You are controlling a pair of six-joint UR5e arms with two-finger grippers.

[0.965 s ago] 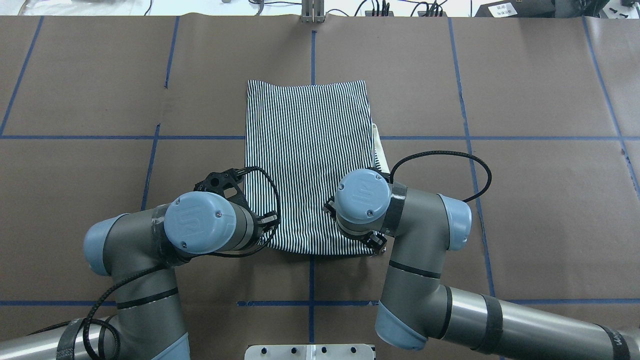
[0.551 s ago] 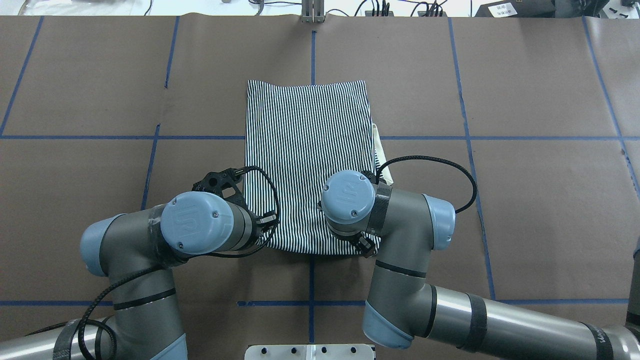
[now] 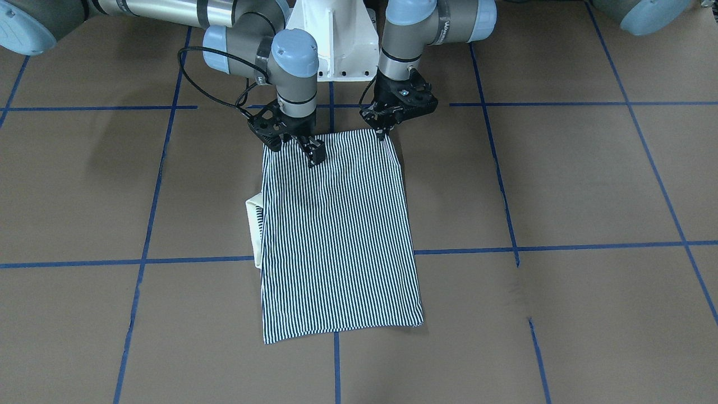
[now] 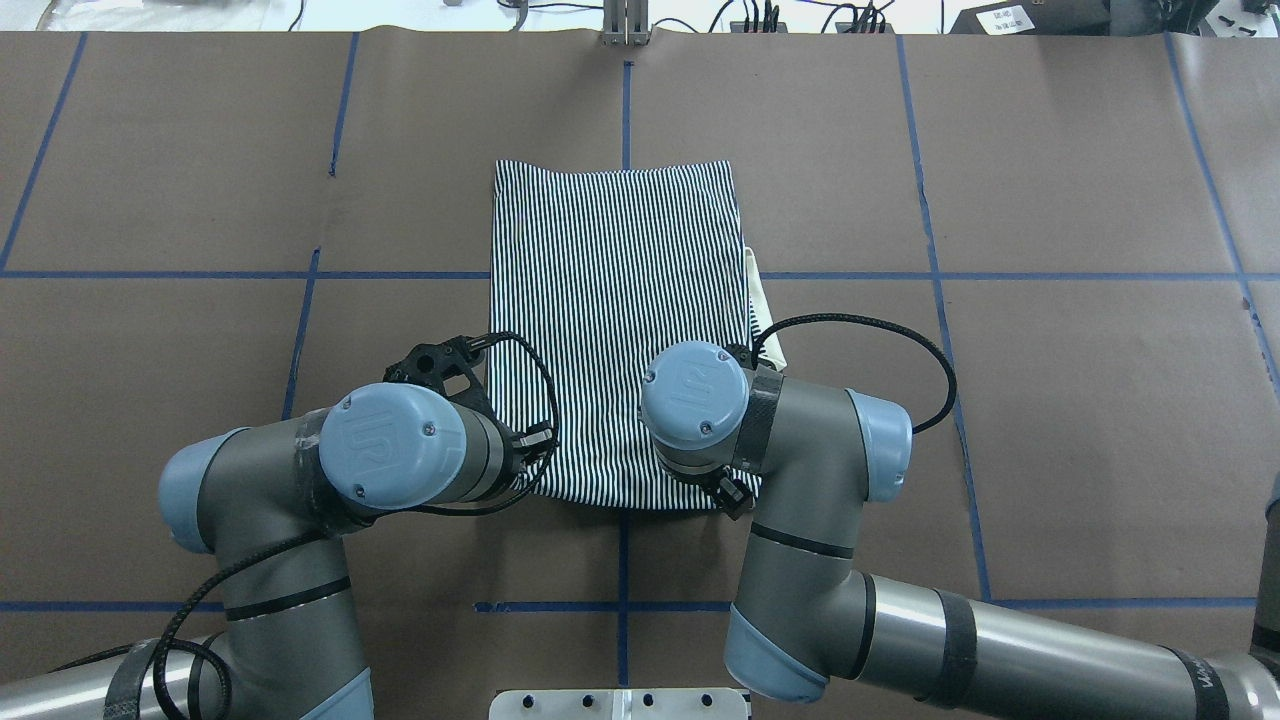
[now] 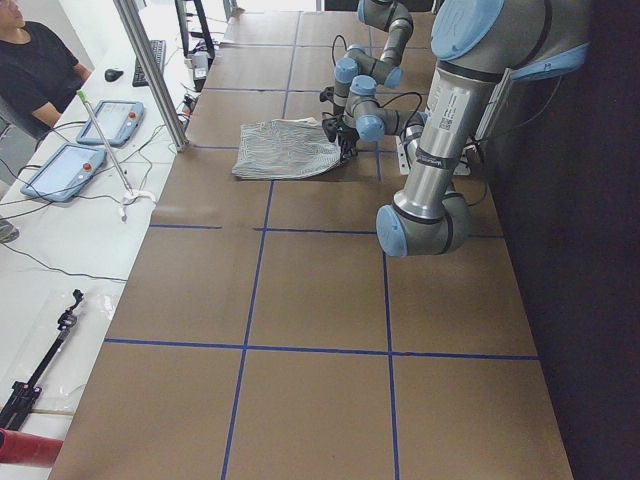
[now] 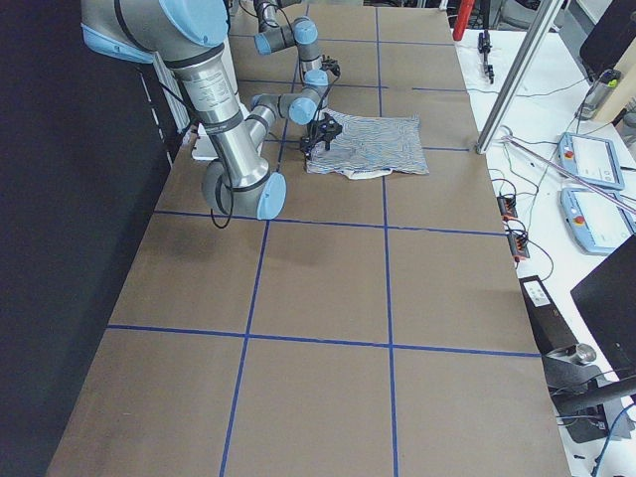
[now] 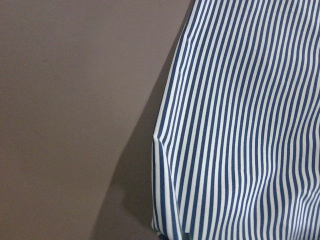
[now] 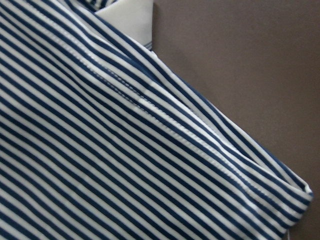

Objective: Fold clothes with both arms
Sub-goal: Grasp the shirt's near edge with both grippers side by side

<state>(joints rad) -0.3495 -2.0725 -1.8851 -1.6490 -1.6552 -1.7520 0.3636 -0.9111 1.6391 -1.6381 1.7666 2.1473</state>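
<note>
Reaching down from the top of the front-facing view, the right arm point(image 3: 247, 50) bent in at upper left. Its right gripper point(image 3: 294, 148) had its fingers spread wide over the top edge of the polo shirt point(image 3: 336, 235). The left arm point(image 3: 426, 28) dropped steeply at upper centre, and the left gripper point(image 3: 385, 130) narrowed onto the top right corner; whether it pinched the cloth I could not tell. The shirt lay folded mid-frame on the brown table point(image 3: 561, 185), its cream collar point(image 3: 253, 224) poking out at left. Overhead, both wrists hid their fingers. The side views showed everything small. The wrist cameras saw only stripes and table.
</note>
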